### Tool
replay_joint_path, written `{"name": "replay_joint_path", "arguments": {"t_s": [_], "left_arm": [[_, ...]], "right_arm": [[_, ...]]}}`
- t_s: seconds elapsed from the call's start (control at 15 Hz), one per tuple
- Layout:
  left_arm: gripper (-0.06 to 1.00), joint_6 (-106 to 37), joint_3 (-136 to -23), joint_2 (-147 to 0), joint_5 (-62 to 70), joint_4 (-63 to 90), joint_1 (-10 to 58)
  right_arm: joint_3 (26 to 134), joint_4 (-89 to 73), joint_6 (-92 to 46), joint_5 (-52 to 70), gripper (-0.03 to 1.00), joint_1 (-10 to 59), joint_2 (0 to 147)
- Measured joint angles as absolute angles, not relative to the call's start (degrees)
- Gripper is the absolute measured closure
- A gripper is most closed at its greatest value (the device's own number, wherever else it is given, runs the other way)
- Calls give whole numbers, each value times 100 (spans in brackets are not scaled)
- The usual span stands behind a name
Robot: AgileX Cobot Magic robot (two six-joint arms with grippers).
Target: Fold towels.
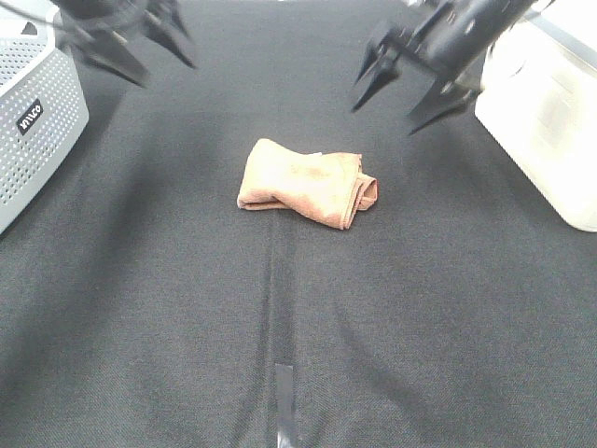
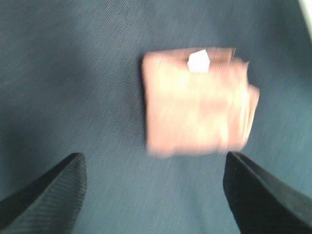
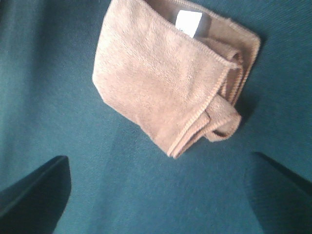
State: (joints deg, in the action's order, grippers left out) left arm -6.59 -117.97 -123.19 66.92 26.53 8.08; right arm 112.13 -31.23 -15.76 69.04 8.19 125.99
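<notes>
high cam: towel (image 1: 308, 184) sits folded mid-desk (image 1: 280, 327), both arms up and clear.
left wrist: left gripper (image 2: 153, 187) jaws spread, holding nothing.
right wrist: right gripper (image 3: 161, 190) same; loose layers could flop open if bumped.

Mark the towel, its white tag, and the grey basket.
towel (image 1: 306, 184): exterior high view, middle of its folded top layer.
white tag (image 3: 189, 22): right wrist view, centre of the tag.
grey basket (image 1: 37, 140): exterior high view, perforated side wall.
</notes>
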Motion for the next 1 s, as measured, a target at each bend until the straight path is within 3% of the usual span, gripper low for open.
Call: {"name": "replay_joint_path", "arguments": {"t_s": [0.27, 0.53, 1.0], "left_arm": [[21, -281, -11797, -11522, 6916, 1713, 900], [21, 0, -11259, -10376, 6927, 745, 997], [21, 0, -7672, -7254, 6950, 584, 997]], "right_arm": [[10858, -2807, -1295, 6916, 6, 837, 11809], [9769, -2355, -1255, 6921, 6, 837, 10497], [6772, -2183, -1243, 6933, 6, 837, 7242]]}}
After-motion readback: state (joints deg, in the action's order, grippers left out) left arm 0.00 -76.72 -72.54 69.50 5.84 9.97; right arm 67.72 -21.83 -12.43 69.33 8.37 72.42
